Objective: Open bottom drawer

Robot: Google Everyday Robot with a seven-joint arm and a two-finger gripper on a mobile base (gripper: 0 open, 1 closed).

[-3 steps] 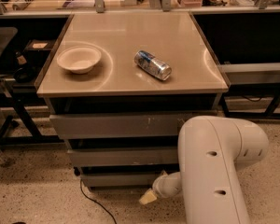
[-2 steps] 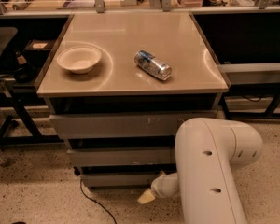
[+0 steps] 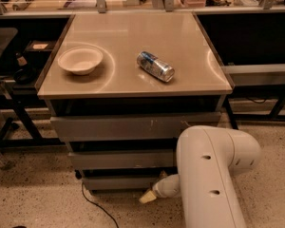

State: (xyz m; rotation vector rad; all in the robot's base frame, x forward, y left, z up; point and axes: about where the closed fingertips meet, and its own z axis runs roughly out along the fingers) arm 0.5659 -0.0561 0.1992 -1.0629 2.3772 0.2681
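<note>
The cabinet has three grey drawer fronts stacked under a beige top (image 3: 133, 75). The bottom drawer (image 3: 118, 182) is the lowest and narrowest front, near the floor, and looks shut or barely out. My white arm (image 3: 209, 175) reaches down from the lower right. The gripper (image 3: 149, 197) hangs just below and in front of the bottom drawer's right end, close to the floor, with a pale tip showing.
On the cabinet top lie a white bowl (image 3: 80, 60) and a tipped drink can (image 3: 155, 66). A black cable (image 3: 97, 205) runs over the speckled floor by the cabinet's foot. Dark shelving and table legs stand left and right.
The arm has shifted slightly left, and the gripper has edged left along the bottom drawer front. The drawers look unchanged.
</note>
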